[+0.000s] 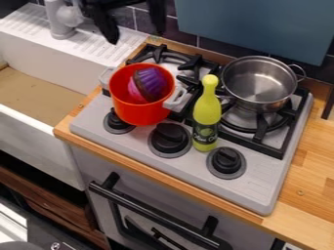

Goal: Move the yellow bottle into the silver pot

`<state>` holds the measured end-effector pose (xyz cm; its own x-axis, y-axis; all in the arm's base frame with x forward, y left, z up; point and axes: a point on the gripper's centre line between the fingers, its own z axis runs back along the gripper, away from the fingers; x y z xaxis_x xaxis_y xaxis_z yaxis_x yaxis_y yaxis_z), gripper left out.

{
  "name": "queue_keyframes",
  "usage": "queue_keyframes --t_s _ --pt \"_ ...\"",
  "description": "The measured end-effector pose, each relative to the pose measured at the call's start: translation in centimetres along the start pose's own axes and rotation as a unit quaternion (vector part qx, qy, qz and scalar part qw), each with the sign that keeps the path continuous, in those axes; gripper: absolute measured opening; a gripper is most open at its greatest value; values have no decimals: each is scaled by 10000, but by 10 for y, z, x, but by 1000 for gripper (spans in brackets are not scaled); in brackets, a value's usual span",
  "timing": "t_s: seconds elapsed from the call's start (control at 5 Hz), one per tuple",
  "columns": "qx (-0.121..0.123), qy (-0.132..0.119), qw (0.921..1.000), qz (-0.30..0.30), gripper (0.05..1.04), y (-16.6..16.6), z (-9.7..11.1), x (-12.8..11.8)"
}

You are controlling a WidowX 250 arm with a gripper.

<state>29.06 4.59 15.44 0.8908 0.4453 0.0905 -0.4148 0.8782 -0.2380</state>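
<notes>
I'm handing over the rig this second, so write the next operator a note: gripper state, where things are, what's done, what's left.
Gripper: open, holding nothing, at the top left of the camera view, toward the back of the stove.
Yellow bottle: on the front of the stove, between the middle knob and the right knob.
Silver pot: on the burner grate at back right.
Red pot: at left, with a purple toy cupcake inside; not part of the job.
Done: nothing yet.
Left: grasp the bottle, lift it, lower it into the silver pot, release.
</notes>
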Motion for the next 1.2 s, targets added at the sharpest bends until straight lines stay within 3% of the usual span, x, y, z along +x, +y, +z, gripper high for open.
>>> queue_keyframes --t_s 0.2,0.6,0.8,1.0,1.2 --pt "-22 -36 10000 20 997 -20 -9 -24" --pt "-128 -23 9999 22 997 -59 -16 -39" --pt "121 -104 9998 74 997 -74 -33 -45" --pt "516 -369 9979 148 997 -71 -44 -49" --pt "862 -290 9955 256 997 -69 -60 -53"
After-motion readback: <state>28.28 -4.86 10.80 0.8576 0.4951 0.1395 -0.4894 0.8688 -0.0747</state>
